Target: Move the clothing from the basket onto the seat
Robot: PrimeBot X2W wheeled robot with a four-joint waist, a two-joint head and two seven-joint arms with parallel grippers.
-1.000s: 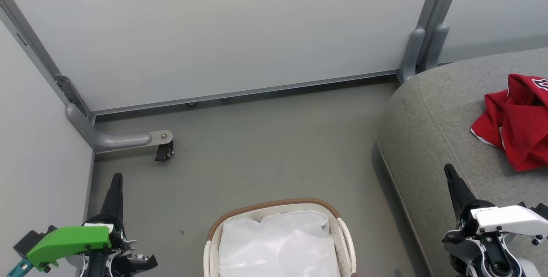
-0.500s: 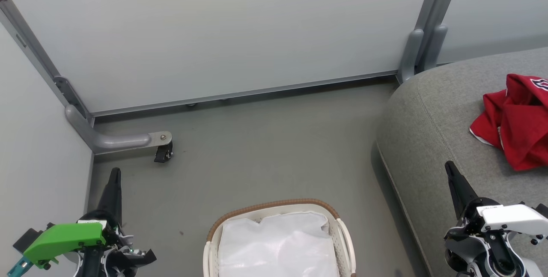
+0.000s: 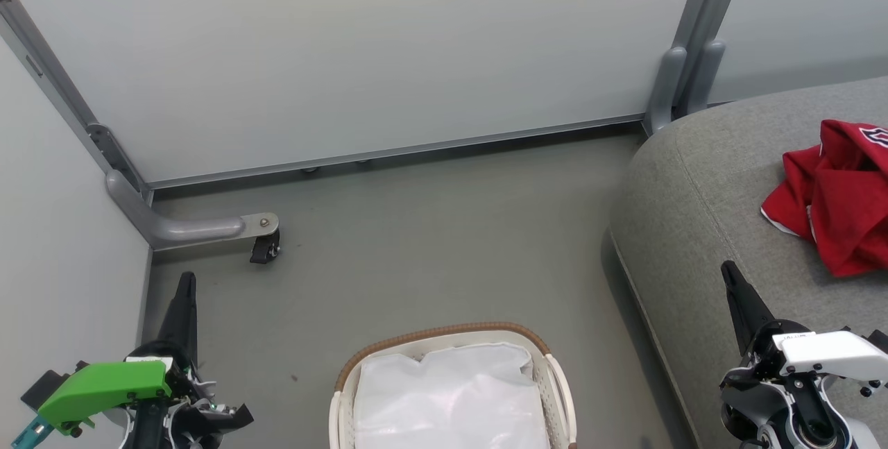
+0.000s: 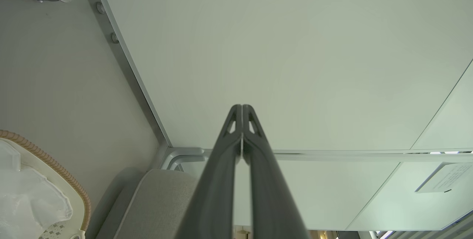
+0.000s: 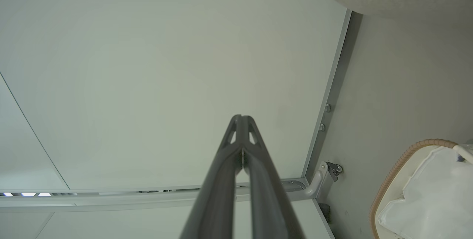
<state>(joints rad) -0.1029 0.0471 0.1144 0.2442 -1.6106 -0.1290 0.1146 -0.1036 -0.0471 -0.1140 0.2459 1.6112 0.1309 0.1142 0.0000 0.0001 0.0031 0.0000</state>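
Note:
Red clothing [image 3: 836,199] with white trim lies crumpled on the grey seat [image 3: 701,206] at the right edge of the head view. The white basket [image 3: 444,338] with a brown woven rim stands on the floor at the bottom centre, holding a white liner [image 3: 447,393]; no red fabric shows in it. My left gripper [image 3: 186,282] is shut and empty at the lower left, left of the basket. My right gripper [image 3: 728,272] is shut and empty at the lower right, over the seat's front part. Both wrist views show the fingers [image 4: 242,120] [image 5: 241,128] pressed together, pointing at pale panels.
Pale partition panels [image 3: 361,46] close off the back and left. A grey foot with a black caster [image 3: 266,248] juts onto the floor at the left. Grey posts [image 3: 683,81] stand at the seat's far corner. Grey floor [image 3: 444,241] lies between basket, panels and seat.
Both grippers shifted slightly up in the head view from a second ago and have held still since. The clothing and basket stay where they were.

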